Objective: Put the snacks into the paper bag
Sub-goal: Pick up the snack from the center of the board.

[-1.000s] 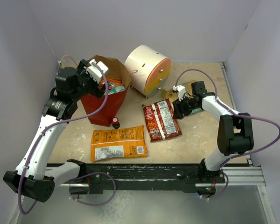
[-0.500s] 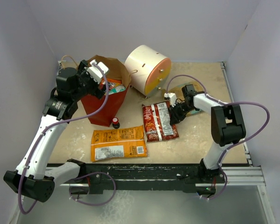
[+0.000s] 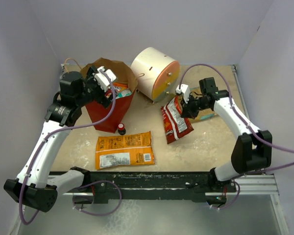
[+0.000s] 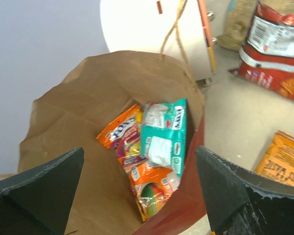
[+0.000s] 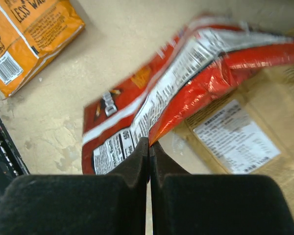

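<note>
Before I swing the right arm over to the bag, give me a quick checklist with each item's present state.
1. Right gripper shut on dark red packet: ok, pinching its edge.
2. Packet fully off the table: cannot tell; its lower end hangs low.
3. Paper bag upright, mouth open: ok.
4. Bag mouth free of the left gripper: not ok; it hangs open right above.
5. Room inside: ok; teal packet lies low in it.
6. Tan-brown packet not dragged along: ok, flat on the table.
</note>
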